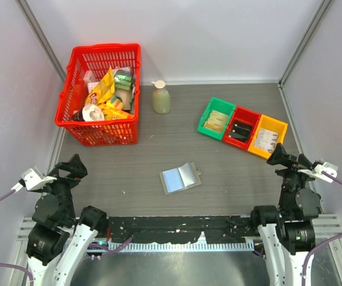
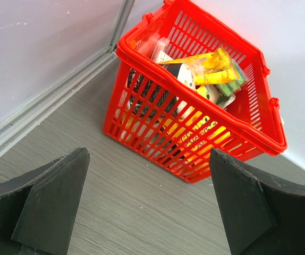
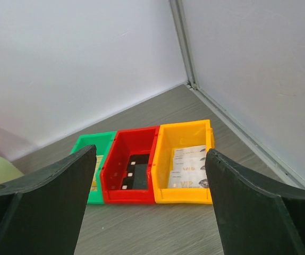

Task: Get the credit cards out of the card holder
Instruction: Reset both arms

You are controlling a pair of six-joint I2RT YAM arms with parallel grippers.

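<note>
The card holder (image 1: 180, 177) lies open on the table's middle, showing a light blue panel and a grey panel. No credit card shows in it. My left gripper (image 1: 71, 168) is open and empty at the near left, far from the holder; in the left wrist view (image 2: 148, 212) the red basket stands beyond its fingers. My right gripper (image 1: 282, 158) is open and empty at the near right; in the right wrist view (image 3: 150, 207) it faces the bins. The holder is out of both wrist views.
A red basket (image 1: 99, 92) of snack packets stands back left, also in the left wrist view (image 2: 195, 95). A soap bottle (image 1: 161, 98) stands behind the middle. Green (image 1: 215, 118), red (image 1: 241, 127) and yellow (image 1: 267, 136) bins hold cards, back right.
</note>
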